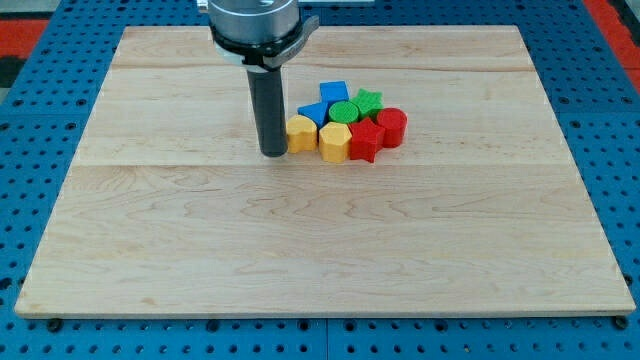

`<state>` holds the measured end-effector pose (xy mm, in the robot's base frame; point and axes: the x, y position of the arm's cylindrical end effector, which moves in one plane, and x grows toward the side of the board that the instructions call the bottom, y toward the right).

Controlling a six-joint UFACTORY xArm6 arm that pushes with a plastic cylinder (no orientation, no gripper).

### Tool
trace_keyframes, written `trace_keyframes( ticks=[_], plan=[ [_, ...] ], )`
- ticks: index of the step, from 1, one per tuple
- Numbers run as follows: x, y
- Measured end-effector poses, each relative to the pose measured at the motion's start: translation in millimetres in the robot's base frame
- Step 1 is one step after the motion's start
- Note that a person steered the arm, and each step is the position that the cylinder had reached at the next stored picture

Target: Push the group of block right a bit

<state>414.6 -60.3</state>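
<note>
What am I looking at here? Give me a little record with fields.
surface: wooden board
tool: dark rod, my tip on the board
tip position: at the cluster's left edge, beside the yellow block
cluster: blocks bunched together right of the view's centre
colours: two yellow, two blue, two green, two red
contact: tip looks to touch the yellow block

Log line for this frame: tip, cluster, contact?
tip: my tip at cluster's view-left edge | nearest: yellow block, touching or nearly | cluster: packed, blue block on top edge, red cylinder on right | board
</note>
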Motion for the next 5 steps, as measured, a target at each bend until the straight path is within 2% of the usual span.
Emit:
trace_keyframes(
  ticks=[2,4,5],
  plan=[
    [-12,-2],
    [-12,34],
    [-14,13]
  ],
)
